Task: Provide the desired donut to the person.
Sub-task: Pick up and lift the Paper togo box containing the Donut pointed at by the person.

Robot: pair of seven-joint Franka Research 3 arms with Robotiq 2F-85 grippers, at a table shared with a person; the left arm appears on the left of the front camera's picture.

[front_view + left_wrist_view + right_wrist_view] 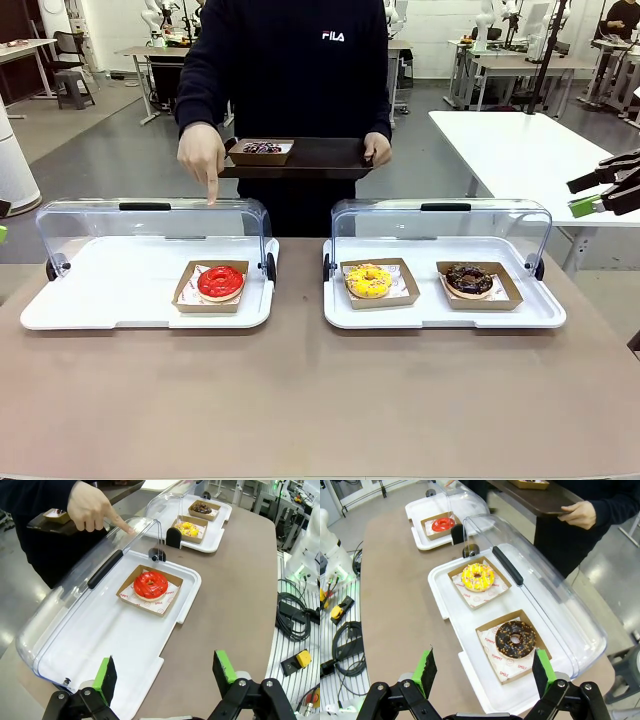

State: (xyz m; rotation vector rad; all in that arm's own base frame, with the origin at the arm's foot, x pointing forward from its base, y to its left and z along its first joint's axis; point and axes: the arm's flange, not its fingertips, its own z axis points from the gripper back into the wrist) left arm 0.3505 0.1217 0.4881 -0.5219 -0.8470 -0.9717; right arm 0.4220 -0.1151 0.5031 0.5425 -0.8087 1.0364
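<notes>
The person (290,60) stands at the far side and holds a dark tray (320,160) with one hand. The other hand (203,155) points an index finger down onto the clear lid (150,220) of the left case, just behind the red donut (220,282). That red donut (150,583) lies in a brown paper box ahead of my left gripper (165,672), which is open and holds nothing. My right gripper (483,672) is open too. It hovers near the chocolate donut (515,639), with the yellow donut (478,577) beyond it.
Two white trays (100,300) (540,310) with raised clear lids sit side by side on the brown table. A small box with a dark donut (262,150) rests on the person's tray. The right arm's gripper (600,190) hangs at the right edge, above a white table.
</notes>
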